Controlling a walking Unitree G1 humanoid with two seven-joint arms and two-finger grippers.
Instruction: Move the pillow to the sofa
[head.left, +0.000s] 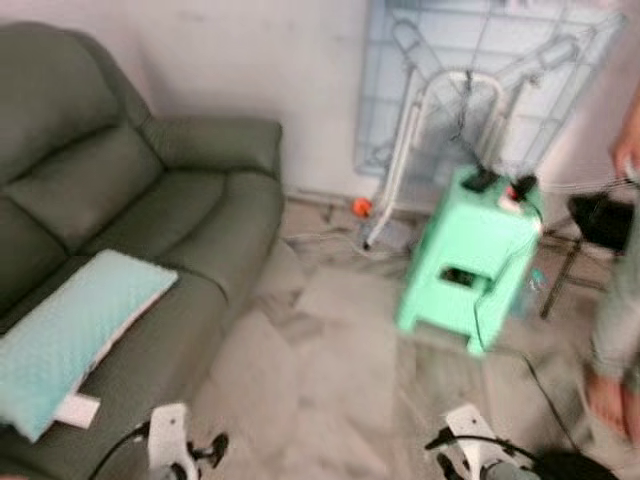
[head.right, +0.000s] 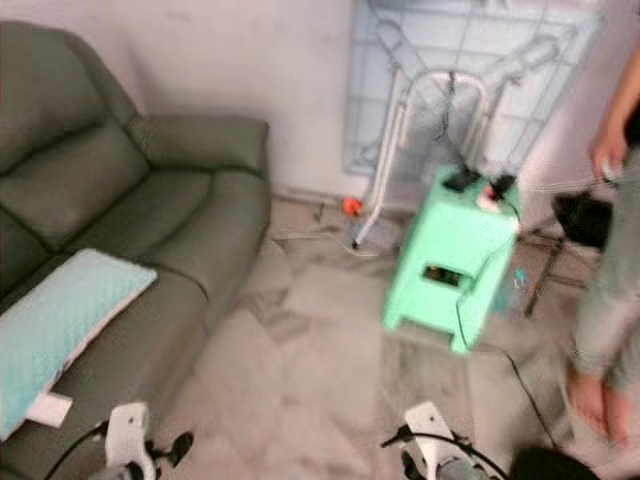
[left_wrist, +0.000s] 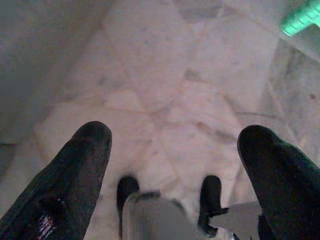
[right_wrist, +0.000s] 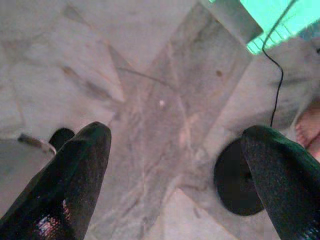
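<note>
Already the pale turquoise, dimpled-fabric rectangular pillow (head.left: 75, 335) is lying flat on the seat of the dark grey-green leather sofa (head.left: 190, 205), w/ a small white tag poking out at its near corner. Both arms are hanging low near the bottom edge of the head views, well apart from the pillow & not touching it. Left gripper (left_wrist: 175, 145) is pointing down at the pale marble tile floor (head.left: 330, 360), its two black fingers (left_wrist: 75, 170) spread wide w/ nothing between them. Right gripper (right_wrist: 175, 145) is likewise hanging over the floor, fingers splayed & holding nothing. Over by the wall, a mint-green plastic step stool (head.left: 470, 255) is standing w/ a black cable trailing from it. At the right edge, a person (head.right: 610, 250) is standing barefoot on the tiles.
</note>
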